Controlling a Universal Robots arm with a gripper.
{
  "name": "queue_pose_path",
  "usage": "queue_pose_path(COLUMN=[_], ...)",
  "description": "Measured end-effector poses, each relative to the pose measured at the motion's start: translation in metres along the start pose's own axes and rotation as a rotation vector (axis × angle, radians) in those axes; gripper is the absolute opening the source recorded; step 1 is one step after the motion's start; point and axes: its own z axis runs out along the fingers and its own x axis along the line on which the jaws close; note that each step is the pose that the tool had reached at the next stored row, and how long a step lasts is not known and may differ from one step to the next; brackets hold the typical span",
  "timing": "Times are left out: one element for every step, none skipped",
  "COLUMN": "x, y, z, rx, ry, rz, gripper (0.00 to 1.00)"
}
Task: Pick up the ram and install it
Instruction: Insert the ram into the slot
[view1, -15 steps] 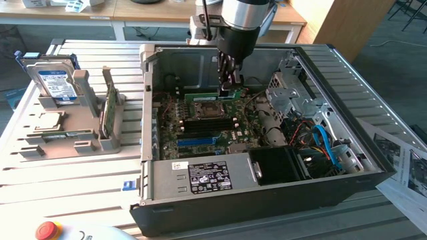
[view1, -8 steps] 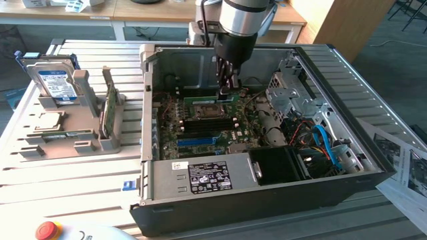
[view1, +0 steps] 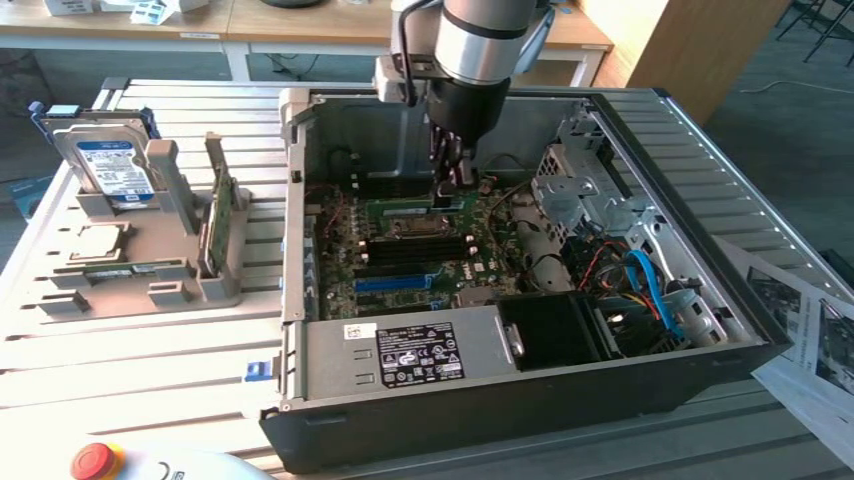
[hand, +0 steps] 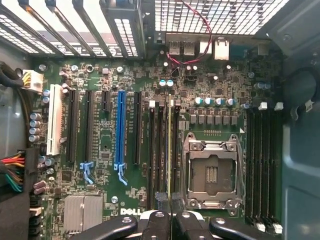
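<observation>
Claw (hand: 170, 222) clamped narrow on ram (hand: 170, 150): thin green board, edge-on, in line with long black slots (hand: 158, 150) beside square metal CPU socket (hand: 210, 172).

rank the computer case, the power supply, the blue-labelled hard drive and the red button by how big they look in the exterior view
1. computer case
2. power supply
3. blue-labelled hard drive, which stands farther back, so the gap may be overstated
4. red button, smallest though it looks nearest the camera

Exterior view: hard drive (view1: 107, 165) in its holder (view1: 160, 270) at nine o'clock of the computer case (view1: 534, 405); inside, the ram (view1: 400, 208) stands over the motherboard (view1: 350, 262), power supply (view1: 407, 355) at its six o'clock.
</observation>
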Motion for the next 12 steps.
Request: queue_pose_path(x=[0.0, 0.0, 0.0, 0.0, 0.0, 0.0, 0.0, 0.0, 0.0, 0.0, 0.0002, 0.0003], y=[0.0001, 0.0002, 0.0003, 0.0003, 0.0004, 0.0004, 0.0004, 0.0004, 0.0004, 0.0004, 0.0002, -0.0001], z=[0.001, 0.0019, 0.0023, 0.0023, 0.0023, 0.0023, 0.0024, 0.0024, 0.0024, 0.0025, 0.0026, 0.0026], rx=[0.0, 0.0, -0.0001, -0.0002, -0.0002, -0.0001, -0.0001, 0.0, 0.0, 0.0, 0.0002, 0.0001], ry=[0.0, 0.0, 0.0001, 0.0003, 0.0003, 0.0003, 0.0, 0.0, 0.0, -0.0001, -0.0003, -0.0003], rz=[0.0, 0.0, 0.0, 0.0, 0.0, 0.0, 0.0, 0.0, 0.0, 0.0, 0.0, 0.0], gripper=[0.12, 0.12, 0.12, 0.12, 0.12, 0.12, 0.12, 0.12, 0.12, 0.12, 0.12, 0.12])
